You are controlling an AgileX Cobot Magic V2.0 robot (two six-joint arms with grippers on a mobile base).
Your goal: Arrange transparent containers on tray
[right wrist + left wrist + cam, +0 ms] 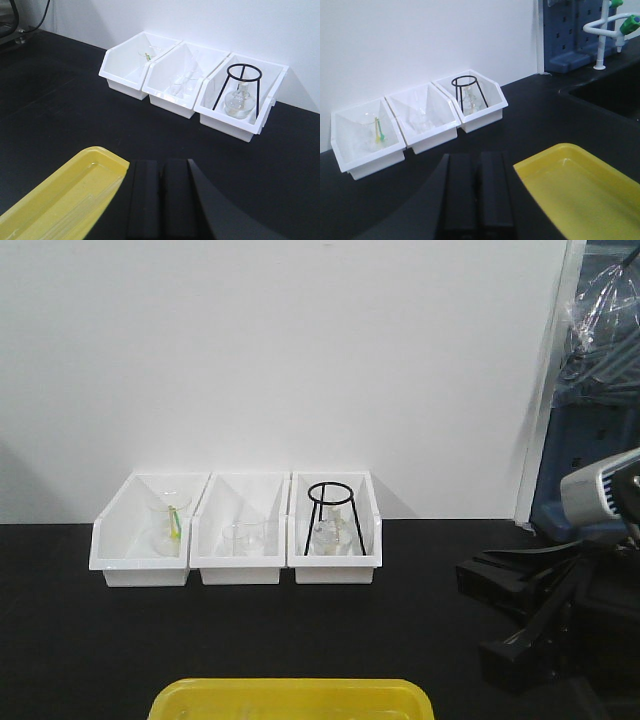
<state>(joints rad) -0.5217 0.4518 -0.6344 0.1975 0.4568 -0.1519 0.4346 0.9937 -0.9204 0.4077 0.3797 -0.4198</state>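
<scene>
The yellow tray lies at the table's front edge, also seen in the left wrist view and the right wrist view. Pale glassy streaks run along its floor; I cannot tell if they are a container. In the middle white bin, long narrow transparent containers lean beside a small beaker. My left gripper is shut and empty, well above the table just left of the tray. On the tray's right side, my right gripper is shut too, with nothing in it.
Three white bins stand in a row against the back wall. The left bin holds a beaker with a green-yellow stick, the right bin a black wire tripod over a round flask. The right arm fills the right side. A sink lies far right.
</scene>
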